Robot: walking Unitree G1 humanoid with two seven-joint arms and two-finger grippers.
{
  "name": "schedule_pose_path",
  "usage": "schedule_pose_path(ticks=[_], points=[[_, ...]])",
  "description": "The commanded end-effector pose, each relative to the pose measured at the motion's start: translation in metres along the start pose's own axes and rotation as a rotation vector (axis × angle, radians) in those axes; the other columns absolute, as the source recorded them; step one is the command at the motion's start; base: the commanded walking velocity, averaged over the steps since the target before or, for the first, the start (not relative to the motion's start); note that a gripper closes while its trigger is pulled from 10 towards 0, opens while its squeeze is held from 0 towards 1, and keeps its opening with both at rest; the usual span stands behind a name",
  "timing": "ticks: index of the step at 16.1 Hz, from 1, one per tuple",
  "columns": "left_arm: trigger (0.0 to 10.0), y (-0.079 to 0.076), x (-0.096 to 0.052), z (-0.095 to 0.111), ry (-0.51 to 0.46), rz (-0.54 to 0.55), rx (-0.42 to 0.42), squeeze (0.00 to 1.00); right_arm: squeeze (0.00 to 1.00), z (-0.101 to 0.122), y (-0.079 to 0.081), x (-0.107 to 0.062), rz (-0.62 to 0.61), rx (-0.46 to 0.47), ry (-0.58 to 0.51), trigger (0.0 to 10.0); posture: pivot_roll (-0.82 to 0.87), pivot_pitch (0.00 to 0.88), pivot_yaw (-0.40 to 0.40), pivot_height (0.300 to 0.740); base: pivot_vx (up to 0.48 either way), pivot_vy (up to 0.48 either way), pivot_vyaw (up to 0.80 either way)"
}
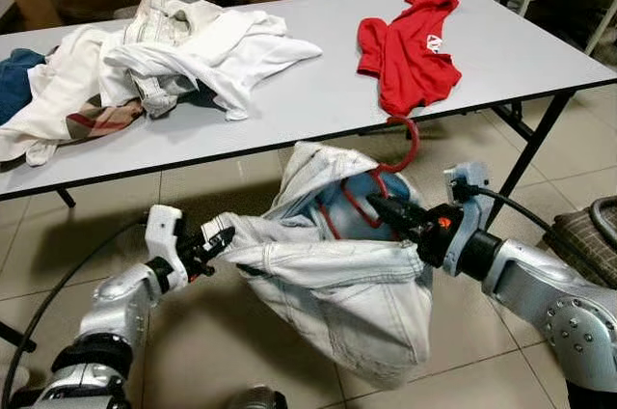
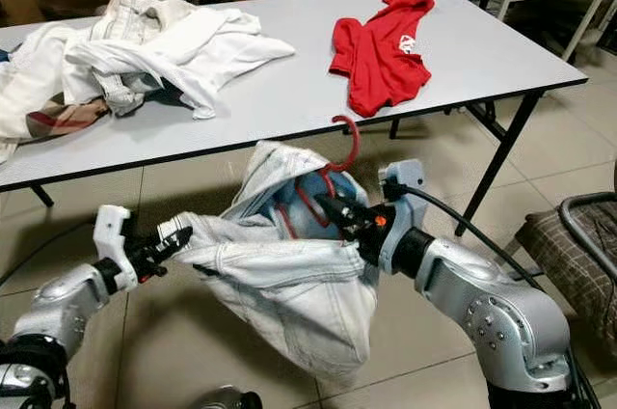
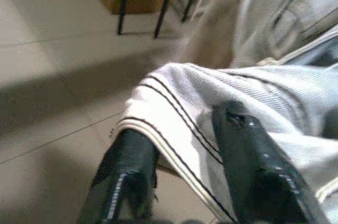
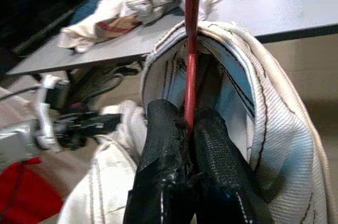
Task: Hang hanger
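Hanger (image 4: 191, 49) pinched between right fingers (image 4: 158, 150) — inside jacket (image 1: 337, 284); left fingers (image 3: 253, 166) open around jacket's hem

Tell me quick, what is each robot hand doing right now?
Left gripper: open at the pale denim garment, its edge between the fingers.
Right gripper: shut on the red hanger inside the garment.

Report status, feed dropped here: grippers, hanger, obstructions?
Right gripper shut on red hanger inside pale jacket. Left gripper open around jacket's edge. Table edge close behind the hook.
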State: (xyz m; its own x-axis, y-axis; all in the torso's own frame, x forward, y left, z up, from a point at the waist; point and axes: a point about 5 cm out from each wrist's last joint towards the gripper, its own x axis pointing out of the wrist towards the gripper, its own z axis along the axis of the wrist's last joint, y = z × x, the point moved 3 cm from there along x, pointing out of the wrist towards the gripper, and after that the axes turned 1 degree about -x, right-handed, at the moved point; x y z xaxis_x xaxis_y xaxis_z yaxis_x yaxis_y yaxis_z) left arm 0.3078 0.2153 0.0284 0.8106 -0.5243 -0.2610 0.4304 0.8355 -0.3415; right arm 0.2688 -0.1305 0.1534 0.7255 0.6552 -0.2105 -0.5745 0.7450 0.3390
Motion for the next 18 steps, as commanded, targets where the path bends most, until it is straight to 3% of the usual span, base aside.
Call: schedule_pose_path(ticks=[1,6,8,11,12,15,16,18], points=[[10.0,0.006,-0.007,0.005,-0.022,0.005,-0.033,1.00,0.00,0.016,-0.004,0.001,-0.033,-0.072,-0.067,10.0,-0.13,0.002,0.068,0.740,0.000,0.000,0.00],[10.0,0.005,-0.020,0.000,-0.003,-0.032,-0.078,1.00,0.00,0.008,-0.001,0.009,-0.045,-0.055,-0.091,10.0,-0.13,0.007,0.075,0.740,0.000,0.000,0.14],[10.0,0.011,-0.024,-0.010,0.081,0.012,-0.034,1.00,0.00,0.007,0.002,0.011,-0.028,-0.068,-0.097,10.0,-0.12,0.010,0.075,0.740,0.000,0.000,0.73],[10.0,0.023,-0.032,-0.021,0.270,0.087,0.128,1.00,0.00,0.008,0.000,0.011,-0.024,-0.064,-0.113,10.0,-0.11,0.015,0.075,0.740,0.000,0.000,0.73],[10.0,0.021,-0.031,-0.017,0.260,0.079,0.105,1.00,0.00,0.009,-0.001,0.011,-0.025,-0.065,-0.115,10.0,-0.11,0.016,0.076,0.740,0.000,0.000,0.73],[10.0,0.002,-0.024,-0.005,0.324,-0.076,0.140,1.00,0.00,0.008,-0.005,0.012,-0.052,-0.075,-0.112,10.0,-0.12,0.012,0.079,0.740,0.000,0.000,0.73],[10.0,-0.018,-0.015,0.009,0.314,-0.222,0.193,1.00,0.00,0.006,-0.007,0.013,-0.073,-0.078,-0.099,10.0,-0.13,0.010,0.085,0.740,0.000,0.000,0.73],[10.0,-0.033,-0.011,0.014,0.299,-0.329,0.154,1.00,0.00,0.005,-0.008,0.014,-0.087,-0.090,-0.090,10.0,-0.15,0.006,0.093,0.740,0.000,0.000,0.73]])
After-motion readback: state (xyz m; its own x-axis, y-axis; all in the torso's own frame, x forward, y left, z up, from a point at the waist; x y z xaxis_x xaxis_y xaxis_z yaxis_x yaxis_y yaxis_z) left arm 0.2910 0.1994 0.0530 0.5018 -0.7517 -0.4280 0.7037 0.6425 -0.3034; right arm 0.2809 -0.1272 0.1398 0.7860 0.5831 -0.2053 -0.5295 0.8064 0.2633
